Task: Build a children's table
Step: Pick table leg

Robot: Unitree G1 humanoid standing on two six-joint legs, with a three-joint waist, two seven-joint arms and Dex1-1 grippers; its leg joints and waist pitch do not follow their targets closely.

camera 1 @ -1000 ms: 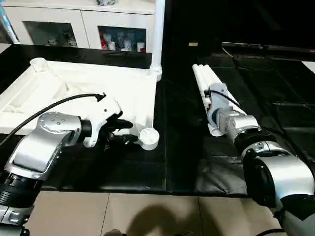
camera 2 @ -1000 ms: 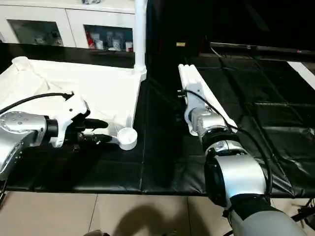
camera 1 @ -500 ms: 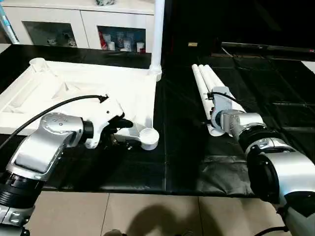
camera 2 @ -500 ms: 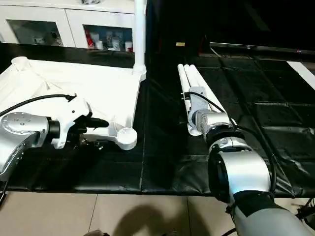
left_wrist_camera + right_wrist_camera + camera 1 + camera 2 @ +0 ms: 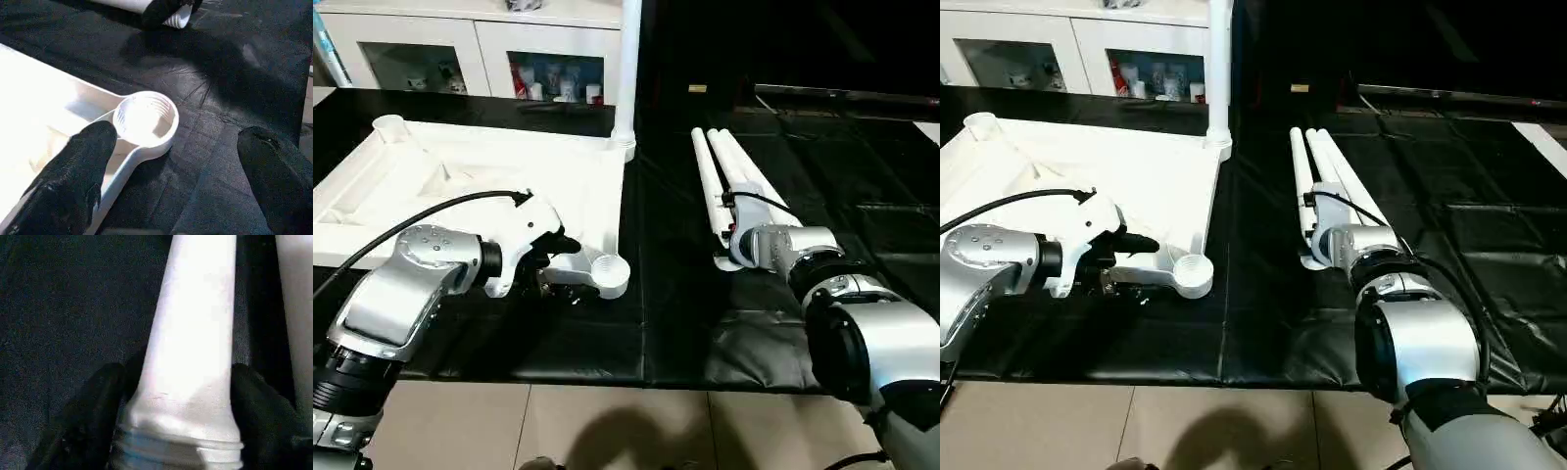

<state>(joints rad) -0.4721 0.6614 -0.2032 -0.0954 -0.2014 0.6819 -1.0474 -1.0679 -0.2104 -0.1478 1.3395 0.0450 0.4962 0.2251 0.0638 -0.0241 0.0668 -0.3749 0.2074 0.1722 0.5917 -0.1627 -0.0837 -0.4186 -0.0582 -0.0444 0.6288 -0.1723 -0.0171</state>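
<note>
Step in hand: right end effector (image 5: 176, 431) is down on the loose legs, its black fingers (image 5: 83, 421) either side of the threaded end of one leg (image 5: 190, 342) — looks like the pick-up of the next leg.
Doing it well: I'd want both fingers seated just above the thread, square to the shaft, before any lift; the taper could let it slide, and the neighbouring legs (image 5: 729, 171) lie close by, so a crooked pull may knock them.
Right end effector state: jaws partly closed around the leg; whether they actually pinch it, I cannot tell.
Left end effector state: left end effector (image 5: 171, 161) spread wide, holding nothing, one finger (image 5: 78, 171) over the tabletop's edge by the near corner socket (image 5: 145, 117).
Tabletop: white tabletop (image 5: 460, 166) lies underside up on the black worktop (image 5: 685, 294), on the left side.
Sockets: round, threaded inside; one far corner already carries an upright leg (image 5: 626, 69).
Loose legs: long, white, tapered, bundled to the right of the top.
</note>
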